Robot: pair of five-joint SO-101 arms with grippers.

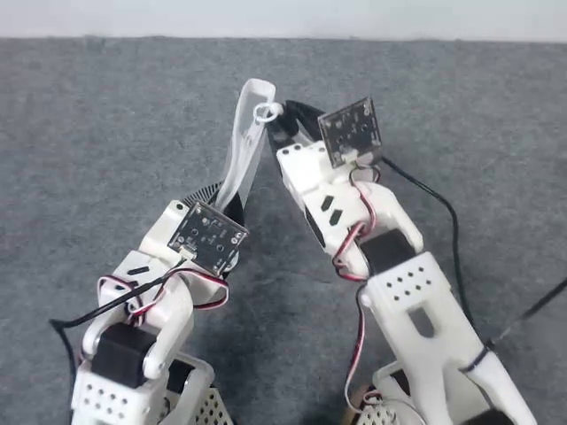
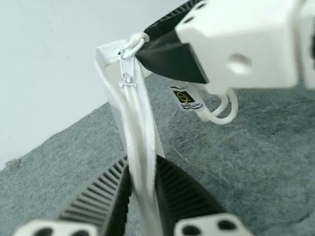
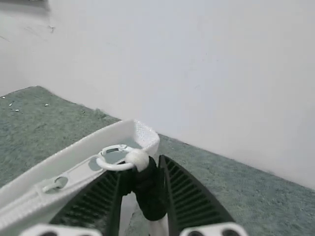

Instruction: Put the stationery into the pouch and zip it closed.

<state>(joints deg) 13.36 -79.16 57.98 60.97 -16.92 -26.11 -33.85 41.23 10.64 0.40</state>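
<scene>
Two grips: left tool (image 2: 141,166) pinches the pouch (image 2: 139,125), right tool (image 3: 142,169) its zip pull (image 3: 137,158).

Surface: grey felt-like mat (image 1: 97,133), coarse-fibred, spanned left to right. Far edge: plain white wall (image 1: 425,16) met the mat in a straight line. Lighting was even.
</scene>
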